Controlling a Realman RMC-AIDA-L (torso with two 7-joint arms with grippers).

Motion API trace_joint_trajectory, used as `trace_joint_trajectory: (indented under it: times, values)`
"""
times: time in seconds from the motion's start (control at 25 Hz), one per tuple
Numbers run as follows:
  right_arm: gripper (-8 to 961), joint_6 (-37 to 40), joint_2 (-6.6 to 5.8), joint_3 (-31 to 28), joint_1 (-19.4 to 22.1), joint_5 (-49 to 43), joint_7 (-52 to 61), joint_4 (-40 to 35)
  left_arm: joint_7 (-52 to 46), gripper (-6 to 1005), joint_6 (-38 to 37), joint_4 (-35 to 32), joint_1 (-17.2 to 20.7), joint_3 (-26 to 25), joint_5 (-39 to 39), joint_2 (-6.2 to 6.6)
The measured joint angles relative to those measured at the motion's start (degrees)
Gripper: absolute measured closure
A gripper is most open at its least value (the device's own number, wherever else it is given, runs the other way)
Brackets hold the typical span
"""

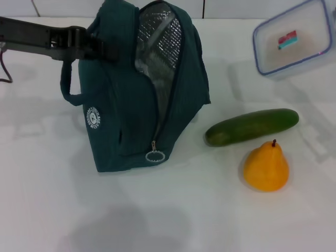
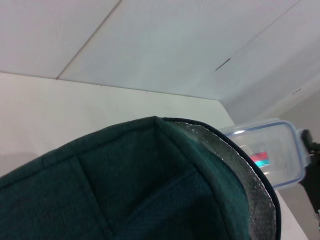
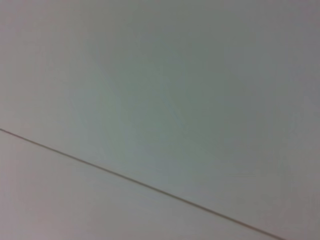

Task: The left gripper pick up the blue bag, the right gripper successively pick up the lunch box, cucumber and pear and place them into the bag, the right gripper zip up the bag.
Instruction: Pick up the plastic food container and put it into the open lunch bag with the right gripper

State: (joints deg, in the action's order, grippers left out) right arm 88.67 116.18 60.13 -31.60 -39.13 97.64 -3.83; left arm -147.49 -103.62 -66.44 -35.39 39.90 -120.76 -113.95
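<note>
While my left gripper (image 1: pixel 97 46) is clamped on the upper back edge of the blue bag (image 1: pixel 121 115), holding it upright with its mouth gaping, the lunch box (image 1: pixel 294 39) hangs in the air at about two o'clock in the head view, tilted, with its label facing the camera. I judge this to be the first loading step: the box is lifted but not yet in the bag. My right gripper's jaws are almost shut on something, most likely the box, which is off the table. The right wrist view shows only bare pale surface.

The cucumber (image 1: pixel 252 126) lies on the table (image 1: pixel 52 210) at three o'clock from the bag, near it but apart. The pear (image 1: pixel 266 167) stands just beside the cucumber, toward five o'clock.

Next I must carry the box toward nine o'clock to the foil-lined opening (image 1: pixel 160 47), turn it to suit the narrow slot, and lower it in without shoving the bag over.
</note>
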Motion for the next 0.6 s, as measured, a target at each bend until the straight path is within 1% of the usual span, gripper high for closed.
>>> trace_joint_trajectory:
  times: [0.08,0.24,0.6]
  values:
    - [859,2.0,0.0,-0.1,-0.7,0.4,1.5,0.0,0.0,956,0.0,0.0,0.0,0.0,0.0,-0.23]
    - [860,5.3,0.0,-0.1,-3.6,1.1,4.2,-0.1,0.0,956,0.0,0.0,0.0,0.0,0.0,-0.44]
    - [861,7.8,0.01,0.5,-13.0,1.2,7.3,-0.4,-0.1,956,0.0,1.0,-0.2,0.8,0.5,-0.51]
